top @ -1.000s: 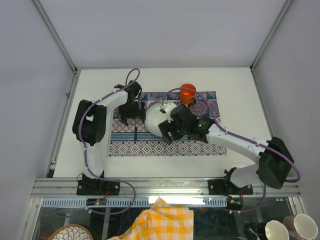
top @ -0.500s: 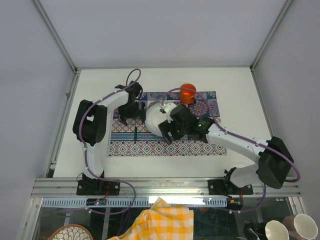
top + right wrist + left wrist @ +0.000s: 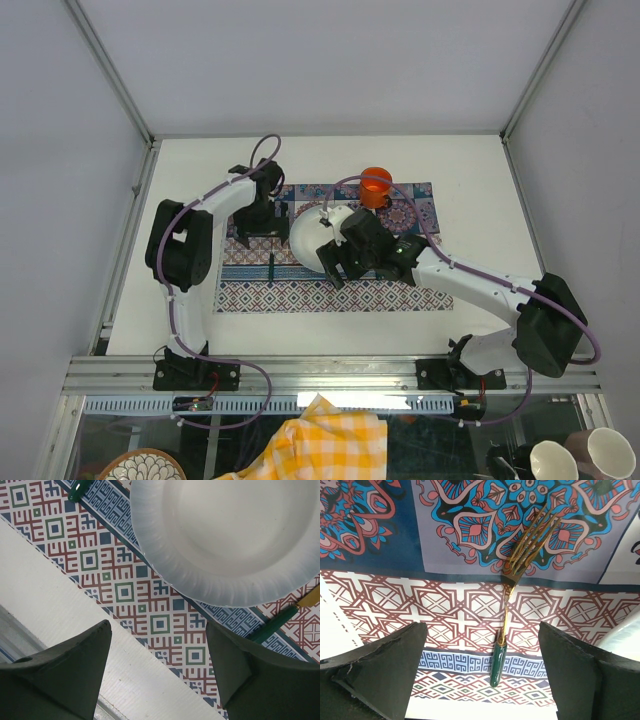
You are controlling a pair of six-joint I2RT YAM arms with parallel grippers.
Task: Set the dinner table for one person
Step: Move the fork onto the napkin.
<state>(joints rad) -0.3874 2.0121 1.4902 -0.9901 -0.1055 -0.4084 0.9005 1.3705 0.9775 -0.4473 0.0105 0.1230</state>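
The white dinner table [image 3: 190,170] carries a blue-and-purple patterned cloth [image 3: 300,295]. On the cloth lie a white plate [image 3: 308,238], an orange cup [image 3: 376,186] behind it, and a fork [image 3: 270,268] with gold tines and a green handle left of the plate. My left gripper [image 3: 262,220] is open and empty, hovering above the fork [image 3: 506,630]. My right gripper [image 3: 335,268] is open and empty over the plate's near edge [image 3: 230,535]. A second green-handled utensil [image 3: 272,626] lies right of the plate, mostly out of frame.
The cloth's near edge and bare table [image 3: 100,645] lie under my right gripper. Below the aluminium front rail [image 3: 330,375] are a yellow checked cloth [image 3: 325,440], mugs [image 3: 575,458] and a patterned bowl [image 3: 140,466]. Frame posts stand at the table's sides.
My left gripper has shifted slightly toward the far side, away from the fork, which stays on the cloth. The right arm has not moved.
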